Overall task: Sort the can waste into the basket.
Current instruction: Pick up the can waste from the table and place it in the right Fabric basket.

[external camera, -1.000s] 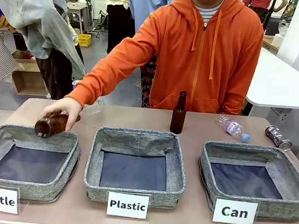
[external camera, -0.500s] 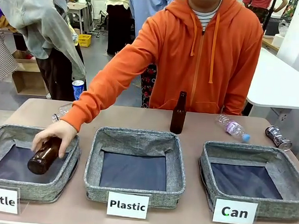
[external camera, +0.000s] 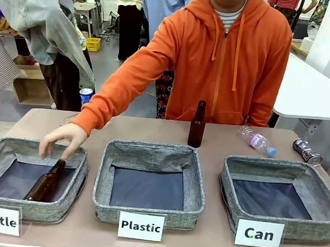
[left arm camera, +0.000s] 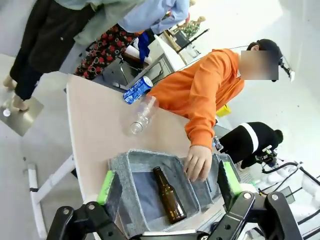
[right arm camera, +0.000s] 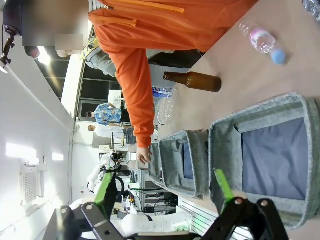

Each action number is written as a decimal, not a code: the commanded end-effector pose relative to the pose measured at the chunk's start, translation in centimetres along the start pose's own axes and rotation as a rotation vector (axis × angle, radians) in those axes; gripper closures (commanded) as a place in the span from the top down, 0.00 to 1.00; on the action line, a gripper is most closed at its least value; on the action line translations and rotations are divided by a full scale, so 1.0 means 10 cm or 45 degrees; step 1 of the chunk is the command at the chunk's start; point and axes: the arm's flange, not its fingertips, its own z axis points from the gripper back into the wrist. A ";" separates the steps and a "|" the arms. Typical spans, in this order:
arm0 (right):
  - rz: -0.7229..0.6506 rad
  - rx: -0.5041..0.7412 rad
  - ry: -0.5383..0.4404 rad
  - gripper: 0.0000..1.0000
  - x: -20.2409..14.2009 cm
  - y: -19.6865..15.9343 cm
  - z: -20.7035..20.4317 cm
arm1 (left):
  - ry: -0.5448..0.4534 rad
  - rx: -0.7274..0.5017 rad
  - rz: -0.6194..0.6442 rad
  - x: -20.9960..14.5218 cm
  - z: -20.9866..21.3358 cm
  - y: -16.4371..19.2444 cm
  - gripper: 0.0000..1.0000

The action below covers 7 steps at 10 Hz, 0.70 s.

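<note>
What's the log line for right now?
left gripper open; right gripper open; person's hand above Bottle basket; blue can, silver can on table; Can basket without cans

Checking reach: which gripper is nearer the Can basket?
Right. The right gripper hangs close by the Can basket; the left gripper hangs short of the Bottle basket, two baskets away.

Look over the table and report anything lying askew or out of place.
The silver can lies tipped on its side near the far right corner of the table, outside the Can basket. A clear plastic bottle lies flat beside it. Nothing looks spilled or damaged.
</note>
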 end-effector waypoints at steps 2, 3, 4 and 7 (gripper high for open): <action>0.027 0.028 -0.018 1.00 0.01 0.01 -0.01 | 0.071 0.035 -0.048 0.13 -0.27 -0.19 1.00; 0.027 0.028 -0.018 1.00 0.01 0.01 -0.01 | 0.134 0.052 -0.066 0.18 -0.48 -0.27 1.00; 0.027 0.028 -0.018 1.00 0.01 0.01 -0.01 | 0.254 0.113 -0.110 0.26 -0.85 -0.38 1.00; 0.027 0.028 -0.018 1.00 0.01 0.01 -0.01 | 0.514 0.181 -0.415 0.48 -2.20 -0.70 1.00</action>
